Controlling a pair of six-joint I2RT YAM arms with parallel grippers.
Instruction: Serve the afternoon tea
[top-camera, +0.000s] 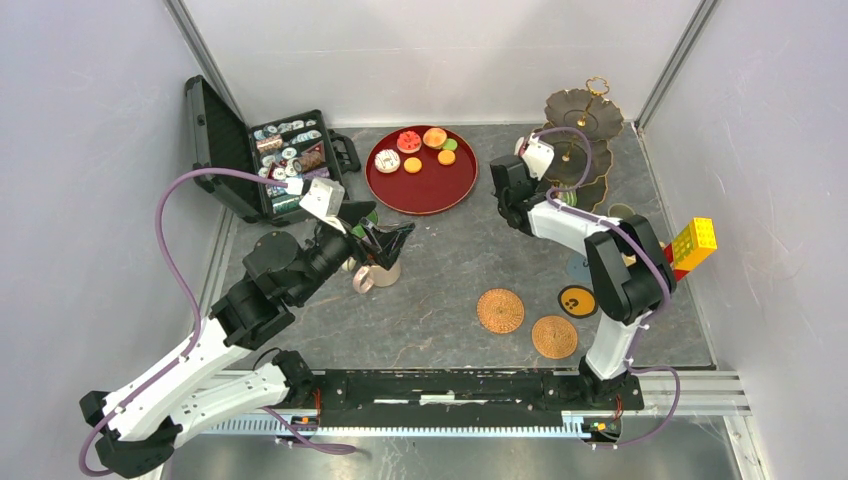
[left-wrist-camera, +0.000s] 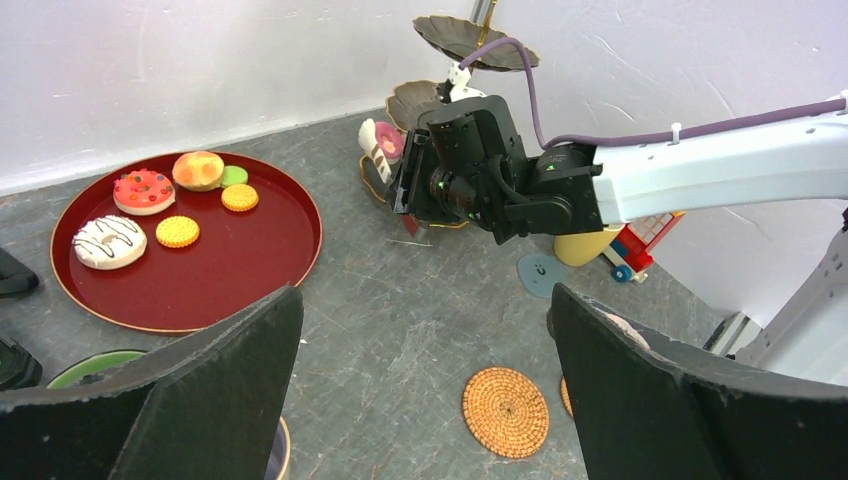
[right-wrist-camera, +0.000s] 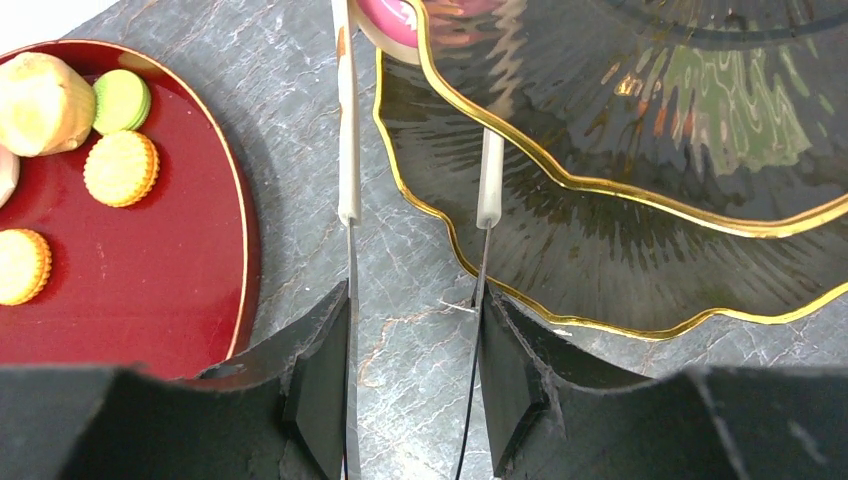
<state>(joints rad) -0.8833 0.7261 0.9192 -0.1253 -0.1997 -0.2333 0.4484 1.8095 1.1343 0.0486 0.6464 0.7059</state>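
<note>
My right gripper (right-wrist-camera: 415, 370) is shut on a pair of metal tongs (right-wrist-camera: 347, 200). The tong tips hold a pink toy doughnut (right-wrist-camera: 395, 20) at the gold rim of the dark stand's bottom tier (right-wrist-camera: 620, 250). From above, the right gripper (top-camera: 508, 172) sits just left of the stand (top-camera: 585, 110). My left gripper (top-camera: 385, 240) is open and empty above the beige mug (top-camera: 378, 272). The other cakes, a red one (top-camera: 410, 140), an orange one (top-camera: 435, 137) and a white one (top-camera: 387, 161), lie on the round red tray (top-camera: 430, 190). A green-lined mug (left-wrist-camera: 95, 365) is by the left finger. A yellow mug (left-wrist-camera: 585, 245) stands behind the right arm.
The open black case (top-camera: 290, 160) stands at the back left. Two woven coasters (top-camera: 500, 310) (top-camera: 554, 336), a black smiley coaster (top-camera: 577, 300) and a blue one (left-wrist-camera: 540, 272) lie on the grey table. A yellow and red toy (top-camera: 693, 245) is at the right wall.
</note>
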